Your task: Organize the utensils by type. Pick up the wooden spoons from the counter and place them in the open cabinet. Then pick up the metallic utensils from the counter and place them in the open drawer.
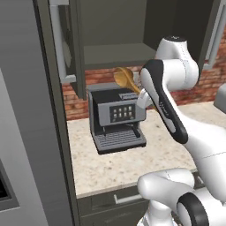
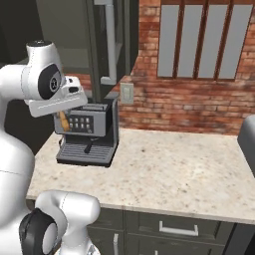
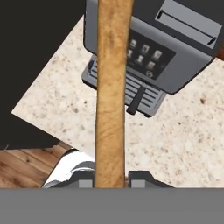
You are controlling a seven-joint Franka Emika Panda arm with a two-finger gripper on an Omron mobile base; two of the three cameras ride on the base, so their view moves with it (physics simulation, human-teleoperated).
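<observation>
Pincer point(image 3: 111, 183) clenched on light-brown wooden spoon point(image 1: 125, 79), held above grey coffee machine point(image 1: 115, 115) on beige speckled table point(image 2: 164, 172). Lift higher; clear dark grey cabinet's flat shelf point(image 1: 112, 55) before releasing.

White rounded arm point(image 1: 176, 66), black joint panels

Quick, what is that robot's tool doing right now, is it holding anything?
Tool: closed on the handle of a wooden spoon, held up above the coffee machine.
</observation>
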